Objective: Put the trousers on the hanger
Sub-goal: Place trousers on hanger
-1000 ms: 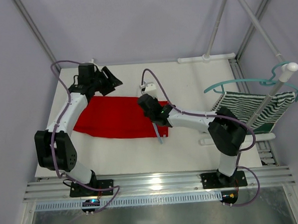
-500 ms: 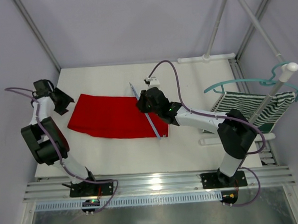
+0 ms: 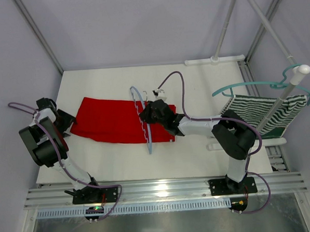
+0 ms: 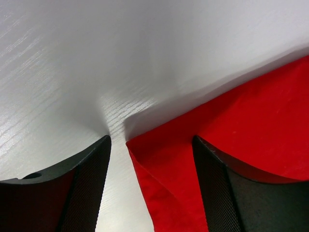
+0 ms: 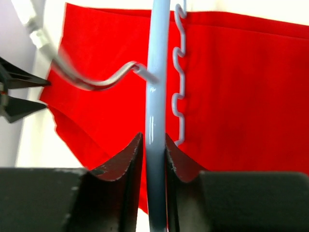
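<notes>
The red trousers [image 3: 116, 120] lie folded flat on the white table, long side running left to right. My right gripper [image 3: 149, 113] is shut on the pale blue hanger [image 3: 145, 124], holding it over the right part of the trousers; in the right wrist view the hanger [image 5: 157, 96] runs up between the fingers, its wavy bar and metal hook over the trousers [image 5: 231, 87]. My left gripper [image 3: 67, 120] is open at the left end of the trousers, low on the table. In the left wrist view a corner of the trousers [image 4: 169, 169] lies between the open fingers [image 4: 87, 179].
A darker teal hanger [image 3: 257, 84] and a green-and-white striped garment [image 3: 264, 113] hang on the white rack at the right. The table's left edge [image 3: 50, 152] is close to my left gripper. Frame poles stand at the back.
My right gripper has turned the hanger and carried it left, over the trousers. My left arm has swung left and down from above the trousers' back edge to the left end of the trousers.
</notes>
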